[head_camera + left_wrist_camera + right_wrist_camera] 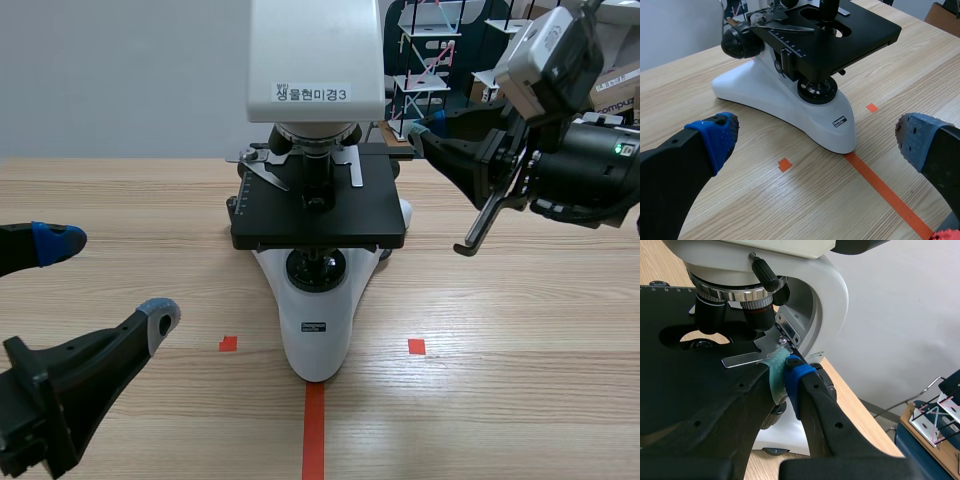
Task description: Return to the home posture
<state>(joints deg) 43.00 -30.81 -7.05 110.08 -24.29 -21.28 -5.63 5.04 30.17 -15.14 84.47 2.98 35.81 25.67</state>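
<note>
Both arms are matte black. The left tool (110, 280) has blue dotted pads (720, 135). The right tool (787, 376) pairs grey-green with blue and carries a silver-grey camera box (545, 50) and a small green light (619, 149).

Front scene view and both close wrist views share the microscope (318, 215).

Light: bright and even, falling from above in all three views.
Shadows: soft and short around the microscope (318, 330) base on the table (520, 400); deeper beneath its stage (370, 215).
Glare: mild sheen on the white base.
Contrast: black fingers (827, 420) look dark, with little surface detail, against the pale table.
</note>
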